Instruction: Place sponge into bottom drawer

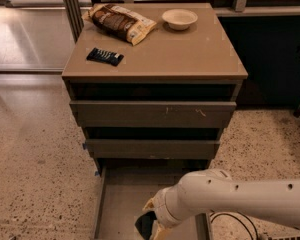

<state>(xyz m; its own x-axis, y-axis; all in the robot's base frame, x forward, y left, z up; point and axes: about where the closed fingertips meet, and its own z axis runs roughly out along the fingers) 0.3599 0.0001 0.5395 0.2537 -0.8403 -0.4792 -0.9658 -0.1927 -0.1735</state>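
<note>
The bottom drawer (121,198) is pulled out at the foot of the cabinet, its flat floor bare at the left and back. My gripper (151,223) is low inside it, near the bottom edge of the view, at the end of the white arm (240,199) that reaches in from the right. The gripper's pale fingers (152,204) are closed around the sponge (144,225), of which only the dark green top shows. The sponge is close over the drawer floor. I cannot tell whether it touches the floor.
On the cabinet top (190,49) lie a flat black-wrapped bar (105,56), a snack bag (121,21) and a white bowl (179,19). Two plain drawer fronts (152,114) sit above the open one. A cable (235,220) lies on the floor at the right.
</note>
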